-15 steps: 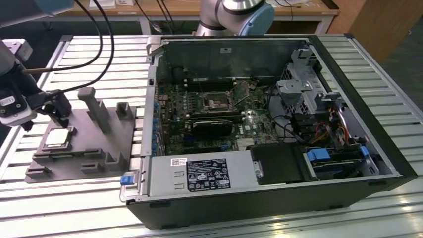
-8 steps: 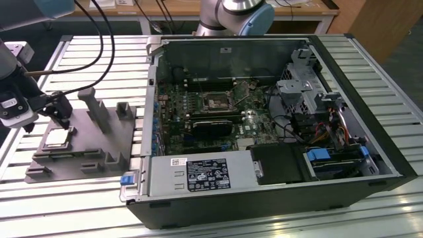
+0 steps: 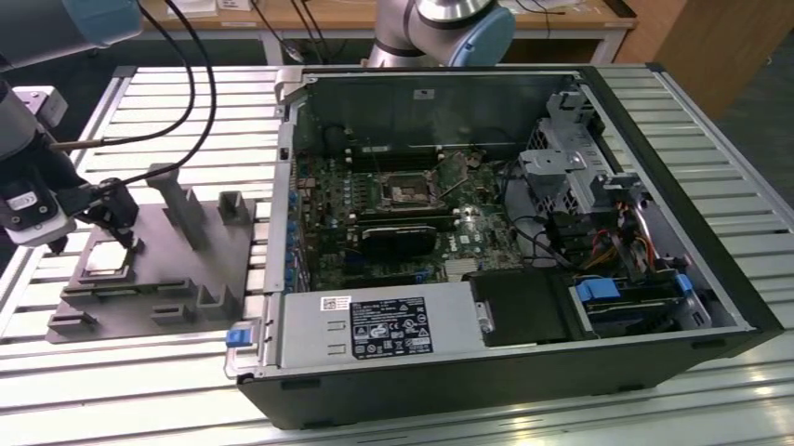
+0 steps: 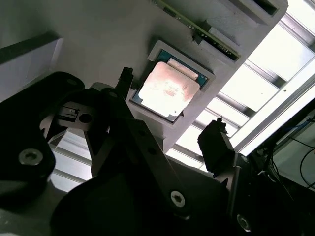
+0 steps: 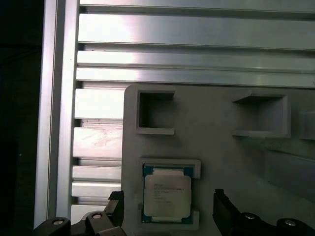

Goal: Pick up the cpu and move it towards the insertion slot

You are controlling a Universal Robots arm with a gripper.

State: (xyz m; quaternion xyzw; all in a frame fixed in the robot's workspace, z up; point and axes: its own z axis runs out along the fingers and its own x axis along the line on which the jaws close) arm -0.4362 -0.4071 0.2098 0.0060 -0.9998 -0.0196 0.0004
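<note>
The pincer [image 4: 170,109] hangs pointing downward, spread open, straddling the cpu [image 5: 167,192] from above.

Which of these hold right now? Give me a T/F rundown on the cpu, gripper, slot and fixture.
1. The cpu lies in a recess of the grey fixture. True.
2. The gripper is shut on the cpu. False: it is open, with its fingers apart, one to each side of the cpu.
3. The insertion slot is on the board inside the open computer case. True.
4. The cpu is seated in the insertion slot. False: it is in the fixture, off to the exterior view's left of the case.
5. The fixture stands on the slatted table, outside the case. True.
</note>
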